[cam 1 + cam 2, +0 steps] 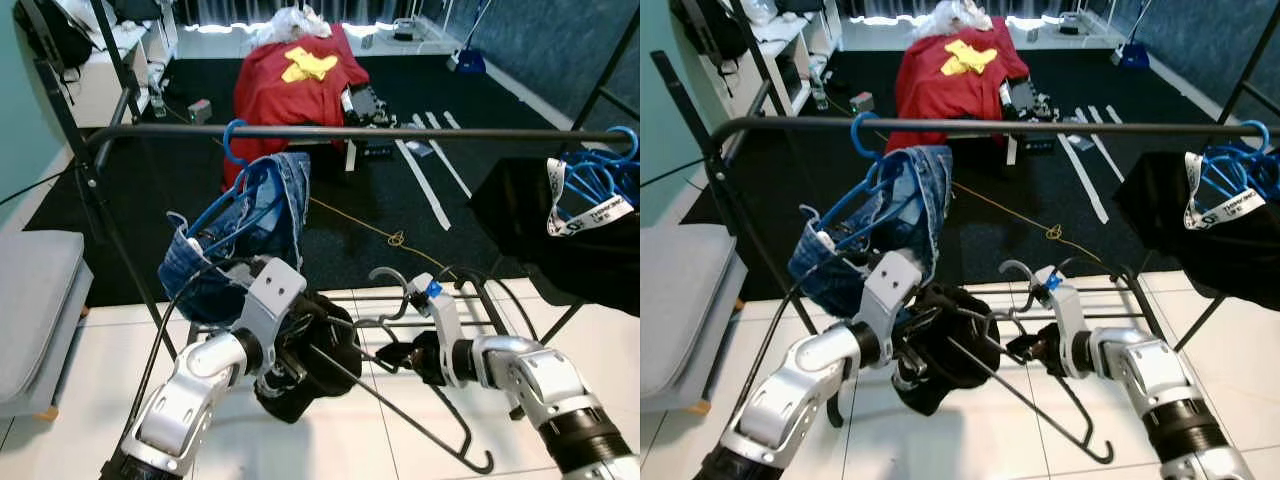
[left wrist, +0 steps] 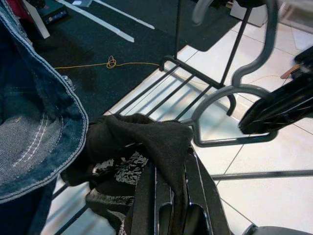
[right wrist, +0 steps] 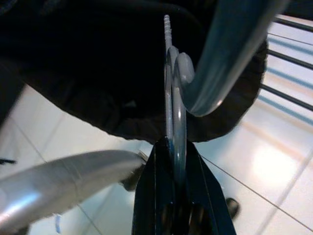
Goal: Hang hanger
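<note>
While the right gripper's fingers pinch it, grey hanger (image 1: 400,370) tilted, dark garment (image 1: 320,350) bunched on it

1. A white strap (image 1: 580,213) with dark printed lettering hangs from the blue hangers (image 1: 600,172) at the right end of the rail; the letters are too small and blurred to read.
2. The red cloth (image 1: 295,85) at the far side carries a yellow shape (image 1: 308,65), a figure and not letters.
3. The black garment (image 2: 142,156) shows a white speckled print near the left gripper; no words can be made out.
</note>
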Tool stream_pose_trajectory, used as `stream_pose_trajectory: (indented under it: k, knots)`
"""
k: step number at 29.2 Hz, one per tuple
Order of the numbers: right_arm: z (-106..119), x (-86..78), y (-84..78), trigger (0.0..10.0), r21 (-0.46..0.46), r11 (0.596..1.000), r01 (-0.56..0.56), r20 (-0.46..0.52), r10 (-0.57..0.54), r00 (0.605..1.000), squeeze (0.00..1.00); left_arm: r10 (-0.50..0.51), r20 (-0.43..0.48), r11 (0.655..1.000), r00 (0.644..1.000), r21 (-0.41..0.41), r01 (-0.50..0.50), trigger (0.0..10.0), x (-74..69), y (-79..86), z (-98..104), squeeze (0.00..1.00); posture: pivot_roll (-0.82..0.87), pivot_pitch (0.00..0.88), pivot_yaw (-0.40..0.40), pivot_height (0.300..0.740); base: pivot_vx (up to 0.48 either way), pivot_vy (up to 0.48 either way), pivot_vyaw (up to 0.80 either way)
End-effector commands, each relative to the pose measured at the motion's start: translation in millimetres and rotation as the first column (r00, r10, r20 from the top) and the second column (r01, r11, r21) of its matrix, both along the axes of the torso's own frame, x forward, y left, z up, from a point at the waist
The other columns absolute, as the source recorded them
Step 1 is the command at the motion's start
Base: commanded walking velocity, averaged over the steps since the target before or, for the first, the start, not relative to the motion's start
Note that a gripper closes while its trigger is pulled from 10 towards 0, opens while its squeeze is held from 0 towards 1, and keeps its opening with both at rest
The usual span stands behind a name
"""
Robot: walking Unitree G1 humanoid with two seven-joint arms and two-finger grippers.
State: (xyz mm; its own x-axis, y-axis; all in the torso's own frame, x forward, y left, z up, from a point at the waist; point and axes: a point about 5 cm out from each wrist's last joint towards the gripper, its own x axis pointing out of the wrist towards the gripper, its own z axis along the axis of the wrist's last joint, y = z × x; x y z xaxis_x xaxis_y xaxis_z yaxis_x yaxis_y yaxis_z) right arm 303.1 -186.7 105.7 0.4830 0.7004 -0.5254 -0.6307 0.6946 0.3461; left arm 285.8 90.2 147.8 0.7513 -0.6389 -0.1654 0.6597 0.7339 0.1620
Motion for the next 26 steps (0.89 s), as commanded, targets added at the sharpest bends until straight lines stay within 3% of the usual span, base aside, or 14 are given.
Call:
stream_pose_trajectory:
  k: [1,6,11,17,19,22,24,26]
  knots:
    - [-1,1.5,2.9,0.0,0.042,0.999,0.000,-0.002,0.000,1.000,0.00,-0.045,0.016,0.999,0.999,-0.005,0.045,10.0,-3.0,-8.3,7,0.00,0.05,0.106,-0.007,0.740,0.000,0.000,0.00]
    - [-12,1.8,10.4,0.0,0.095,0.995,0.037,-0.059,-0.032,0.998,0.00,-0.095,0.031,0.995,0.995,-0.013,0.095,10.0,-6.8,-13.6,13,0.00,0.05,0.106,-0.006,0.740,0.000,0.000,0.00]
    - [-38,-4.8,17.9,0.0,0.169,0.973,0.155,-0.183,-0.123,0.975,0.00,-0.156,0.086,0.987,0.984,-0.012,0.158,10.0,-11.8,-17.3,23,0.00,0.05,0.111,-0.006,0.740,0.000,0.000,0.00]
    - [-50,-1.6,14.6,0.0,0.176,0.938,0.298,-0.186,-0.266,0.946,0.00,-0.207,0.098,0.977,0.973,-0.027,0.210,10.0,-15.6,-20.3,31,0.00,0.06,0.114,-0.001,0.740,0.000,0.000,0.00]
    - [-50,-1.6,14.6,0.0,0.176,0.938,0.298,-0.186,-0.266,0.946,0.00,-0.207,0.098,0.977,0.973,-0.027,0.210,10.0,-15.6,-20.3,31,0.00,0.06,0.114,-0.001,0.740,0.000,0.000,0.00]
    - [-43,14.1,14.1,0.0,0.310,0.815,0.490,-0.193,-0.450,0.872,0.00,-0.258,0.074,0.966,0.963,0.017,0.257,10.0,-20.4,-19.7,28,0.00,0.06,0.117,0.005,0.740,0.000,0.000,0.00]
    - [-43,14.1,14.1,0.0,0.310,0.815,0.490,-0.193,-0.450,0.872,0.00,-0.258,0.074,0.966,0.963,0.017,0.257,10.0,-20.4,-19.7,28,0.00,0.06,0.117,0.005,0.740,0.000,0.000,0.00]
    - [-35,23.7,9.9,0.0,0.399,0.703,0.588,-0.233,-0.543,0.807,0.00,-0.275,0.057,0.961,0.960,0.055,0.272,10.0,-22.0,-16.3,24,0.00,0.06,0.119,0.006,0.740,0.000,0.000,0.00]
